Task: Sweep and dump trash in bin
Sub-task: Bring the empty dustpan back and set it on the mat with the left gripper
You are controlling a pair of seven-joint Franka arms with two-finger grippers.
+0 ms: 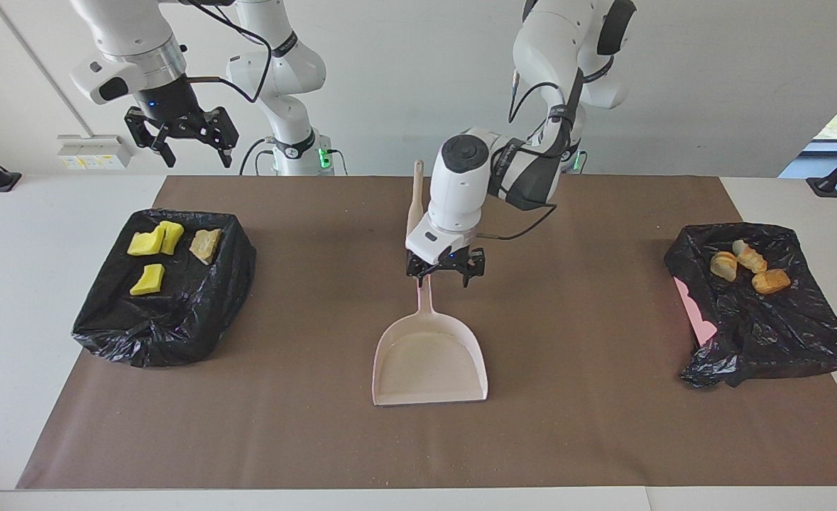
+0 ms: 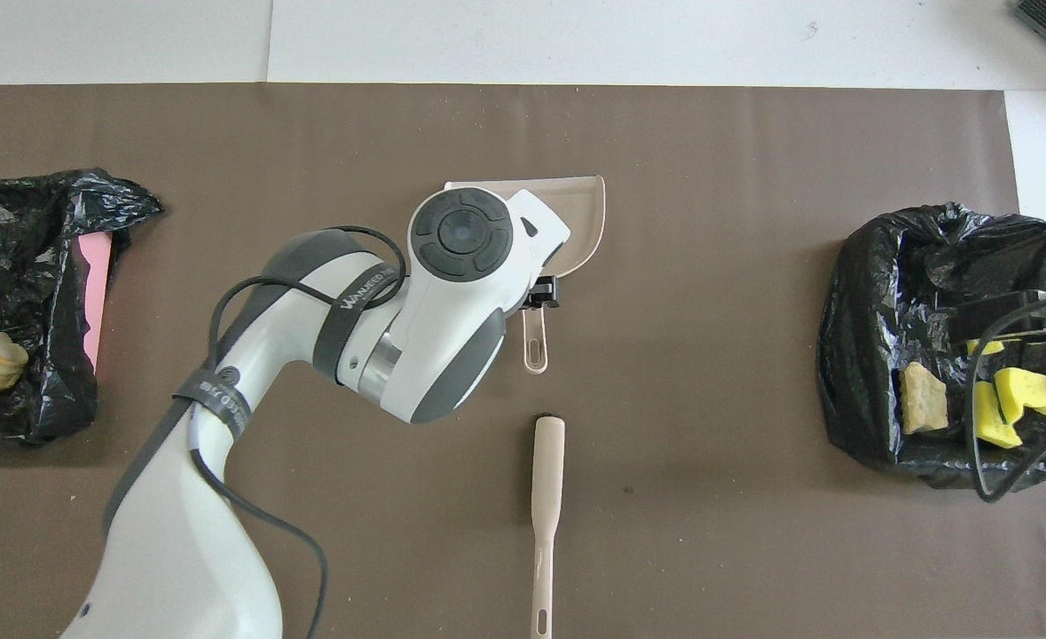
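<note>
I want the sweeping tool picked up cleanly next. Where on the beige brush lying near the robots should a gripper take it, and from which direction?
Grip the beige long-handled brush on its thin handle, roughly midway, coming straight down from above. It lies flat on the brown mat, its length running toward and away from the robots, so the fingers should close across the narrow width. Probably nothing crowds it: the pale pink plastic dustpan lies apart, farther from the robots.

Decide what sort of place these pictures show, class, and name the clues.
Probably a robotics lab, not a home: two robot arms mounted at a white table, a brown mat as work surface, and a dustpan between two bag-lined bins.
</note>
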